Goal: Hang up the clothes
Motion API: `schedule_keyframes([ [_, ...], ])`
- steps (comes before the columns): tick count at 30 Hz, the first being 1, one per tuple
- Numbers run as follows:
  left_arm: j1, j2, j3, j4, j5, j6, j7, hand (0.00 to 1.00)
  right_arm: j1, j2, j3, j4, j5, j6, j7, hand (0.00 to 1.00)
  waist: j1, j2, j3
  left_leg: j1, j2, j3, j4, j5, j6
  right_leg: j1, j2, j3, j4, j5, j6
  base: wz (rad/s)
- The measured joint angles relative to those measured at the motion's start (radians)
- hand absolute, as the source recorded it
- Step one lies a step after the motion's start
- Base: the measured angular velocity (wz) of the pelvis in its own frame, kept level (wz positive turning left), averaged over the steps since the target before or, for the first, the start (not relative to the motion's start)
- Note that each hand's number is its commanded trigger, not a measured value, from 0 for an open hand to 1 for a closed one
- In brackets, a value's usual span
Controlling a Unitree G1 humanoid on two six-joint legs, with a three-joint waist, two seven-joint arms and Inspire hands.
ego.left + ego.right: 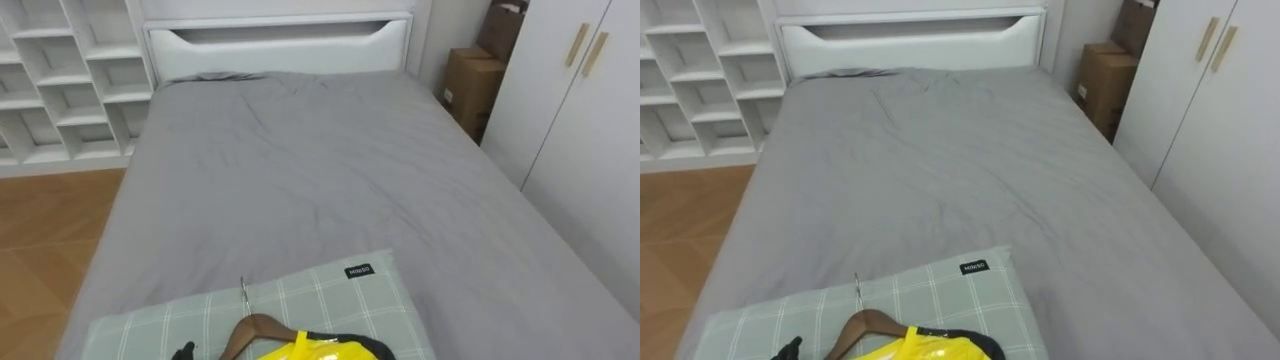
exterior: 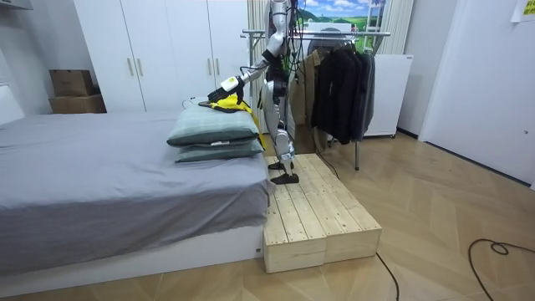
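One yellow garment (image 1: 305,352) on wooden hanger (image 1: 258,327) atop checked pillow (image 1: 330,295), black label (image 1: 359,270).

Yellow garment (image 1: 305,351) on a brown wooden hanger (image 1: 250,329) lies on the green checked pillow (image 1: 335,295) at six o'clock, hook (image 1: 243,292) pointing twelve.

We look through two head eyes set side by side above the foot of the bed (image 1: 330,180), close over the checked pillow (image 1: 330,300) there, facing down its length to the headboard (image 1: 280,58). Our room view stands well off the bed's side opposite the wardrobe (image 2: 167,42), facing across it and taking in only part of the robot. All three views share the bed, pillow, yellow garment (image 1: 300,352) and wardrobe.
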Motion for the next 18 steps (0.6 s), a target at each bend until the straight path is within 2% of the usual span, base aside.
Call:
schedule_keyframes([
  [9, 0.007, -0.014, -0.002, 0.040, 0.000, 0.001, -0.009, 0.00, -0.001, 0.000, 0.020, -0.001, 0.005, 0.000, 0.002, 0.00, 0.005, -0.005, 0.0018, -0.001, 0.000, 0.000, -0.001, 0.000, 0.000, -0.001, 0.000, 0.001, 0.001, 0.000, 0.000, 0.00],
  [18, 0.002, -0.012, -0.002, 0.072, -0.012, -0.001, -0.009, 0.00, -0.002, -0.003, 0.043, -0.001, 0.009, 0.001, 0.014, 0.00, 0.004, -0.012, 0.0016, -0.006, 0.001, 0.000, -0.001, 0.000, 0.000, -0.008, 0.001, 0.001, 0.001, 0.000, 0.000, 0.00],
])
